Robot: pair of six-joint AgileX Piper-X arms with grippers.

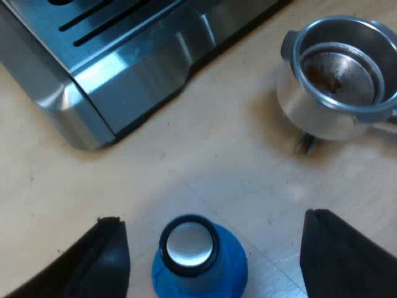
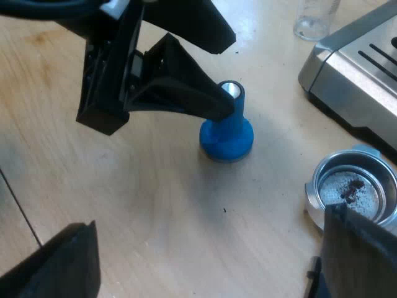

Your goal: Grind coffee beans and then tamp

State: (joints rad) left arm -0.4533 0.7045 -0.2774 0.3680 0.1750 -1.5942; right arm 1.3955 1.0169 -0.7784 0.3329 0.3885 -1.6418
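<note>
**A:** Left wrist view: is the blue tamper (image 1: 198,261) on the tabletop (image 1: 217,161) straddled by the left gripper's (image 1: 211,218) open fingers?

**B:** Yes; closure is best centred on its neck. From it, the holder (image 1: 338,74) lies at two o'clock; the right gripper's (image 2: 211,239) fingers are spread.

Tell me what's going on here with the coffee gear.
The left gripper is open with its fingers on either side of the blue tamper, which stands upright on the wooden table; it has not closed on it. The metal holder lies loose on the table near the espresso machine, with only a few coffee traces in its basket. The right gripper is open near the holder, holding nothing.
</note>
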